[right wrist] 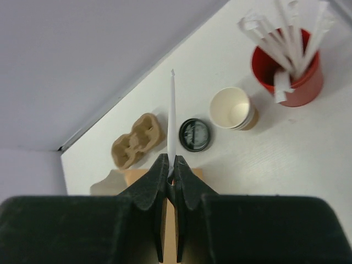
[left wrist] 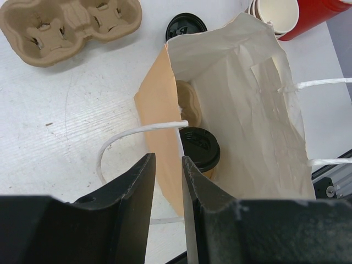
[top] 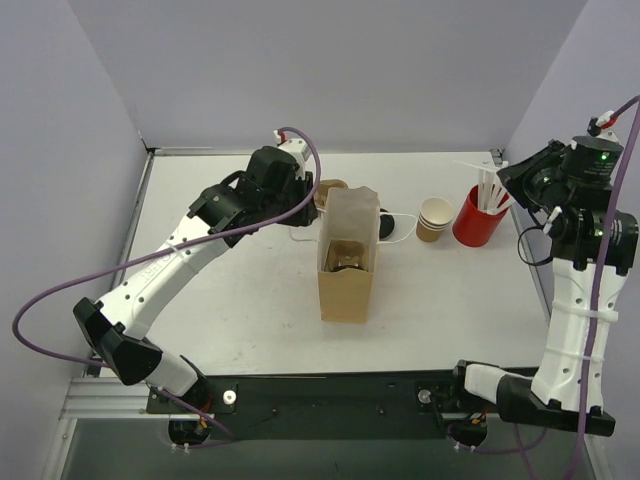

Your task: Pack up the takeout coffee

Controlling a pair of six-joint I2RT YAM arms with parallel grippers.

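Sitting inside your open paper bag at frame centre: the lidded coffee cup. White table, grey walls. Your left gripper is just outside the bag's edge, fingers slightly parted; your right gripper pinches a white stick.

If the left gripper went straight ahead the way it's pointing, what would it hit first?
Probably the paper bag's near wall, lined up with the gap between the left gripper's open fingers, with its white handle cord there too. The lidded coffee cup sits deeper inside.
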